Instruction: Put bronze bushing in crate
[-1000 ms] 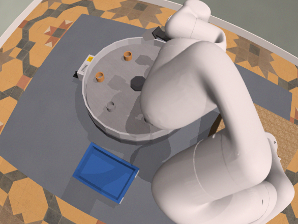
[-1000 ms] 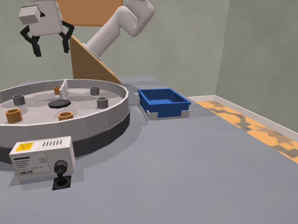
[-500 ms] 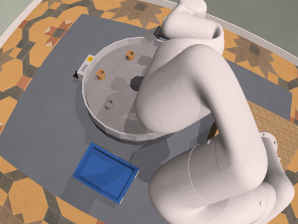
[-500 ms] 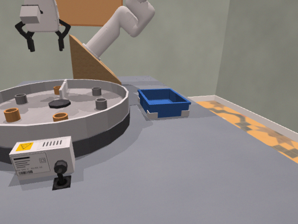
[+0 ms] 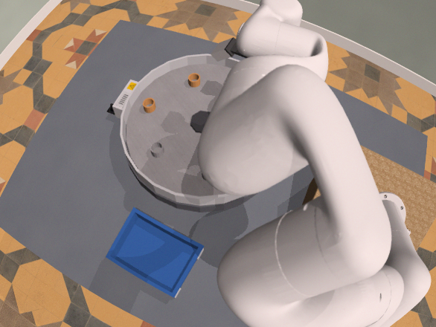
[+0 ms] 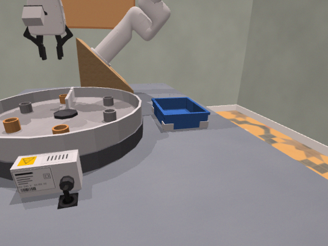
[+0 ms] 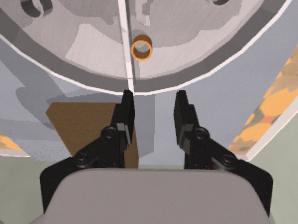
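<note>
Evidently, the nearest bronze bushing (image 6: pixel 63 99) (image 7: pixel 143 38) lay toward twelve o'clock in the wrist view, beyond the end effector's (image 6: pixel 51 58) (image 7: pixel 154 93) empty, part-open fingers.

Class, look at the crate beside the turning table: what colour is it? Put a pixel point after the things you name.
The crate (image 5: pixel 123 232) (image 6: pixel 182 121) is blue all over its walls and floor, best seen in the top view.

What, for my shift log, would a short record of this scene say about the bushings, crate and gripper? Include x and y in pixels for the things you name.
bronze bushings (image 5: pixel 194 84) (image 6: pixel 12 126) (image 7: pixel 142 38): three visible, all on the turning table (image 5: pixel 124 130) (image 6: pixel 123 132) (image 7: pixel 175 84)
grey bushings (image 5: pixel 158 154) (image 6: pixel 109 116) (image 7: pixel 45 10): at least three, same table
crate (image 5: pixel 120 232) (image 6: pixel 183 121): blue, empty, beside the table
gripper (image 6: pixel 51 57) (image 7: pixel 154 101): raised, fingers partly apart, nothing between them
task: no bushing in the crate yet
</note>
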